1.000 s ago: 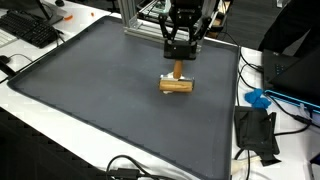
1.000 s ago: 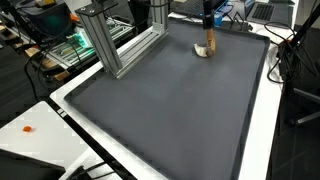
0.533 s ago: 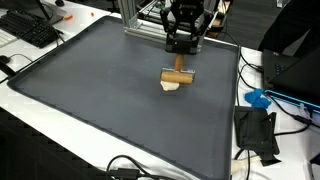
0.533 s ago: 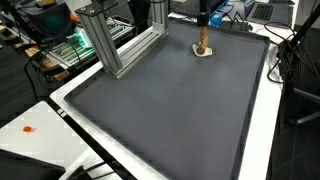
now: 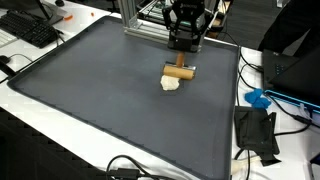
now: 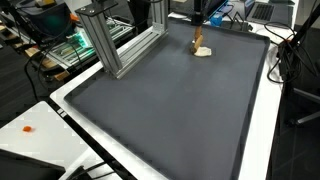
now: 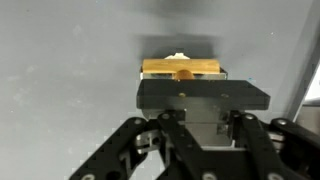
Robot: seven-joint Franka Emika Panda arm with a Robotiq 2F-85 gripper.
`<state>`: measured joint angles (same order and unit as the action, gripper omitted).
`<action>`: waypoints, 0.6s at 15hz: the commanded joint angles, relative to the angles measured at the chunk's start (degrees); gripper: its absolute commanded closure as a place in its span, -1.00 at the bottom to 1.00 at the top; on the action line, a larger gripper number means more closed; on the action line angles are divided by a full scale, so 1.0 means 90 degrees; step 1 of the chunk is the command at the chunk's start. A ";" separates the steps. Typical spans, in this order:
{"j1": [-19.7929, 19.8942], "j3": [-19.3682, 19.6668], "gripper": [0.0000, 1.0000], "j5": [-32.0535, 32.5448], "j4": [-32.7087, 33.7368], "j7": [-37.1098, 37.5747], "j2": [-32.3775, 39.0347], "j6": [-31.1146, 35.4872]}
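So I've got this wooden T-shaped piece (image 5: 178, 70) sitting in the upper middle of the frame, a bit right of centre, near the far edge of the dark grey mat (image 5: 100, 95). My gripper (image 5: 181, 47) is straight above it, and the jaws look pinched in narrow on the upright stem, with the crossbar hanging level below. In the wrist view the crossbar (image 7: 180, 67) runs across the upper middle with the round stem end dead centre. My own fingertips are mostly hidden behind the black housing there. It looks like plain light-coloured wood, smooth and rounded, so I'd guess it's light, stiff and not fragile. The one catch is that a round stem can swivel between flat pads, so I'd grab low, close to the crossbar. There's a pale lump (image 5: 172, 84) on the matte, slightly grainy mat just under it, and I can't tell what it is. A ribbed aluminium frame (image 6: 110, 45) stands off to the upper left.
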<state>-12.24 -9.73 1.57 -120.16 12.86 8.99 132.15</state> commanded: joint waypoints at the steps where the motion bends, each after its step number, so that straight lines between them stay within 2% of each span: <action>1: -0.0057 -0.0029 0.57 -0.0240 -0.0217 0.0530 0.0047 0.0110; 2: -0.0086 0.0005 0.57 -0.0135 -0.0245 0.0880 0.0046 0.0315; 9: -0.0290 0.0170 0.57 0.0655 -0.0128 0.3471 0.0099 0.0175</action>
<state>-13.47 -9.45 4.72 -120.31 35.35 9.06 133.04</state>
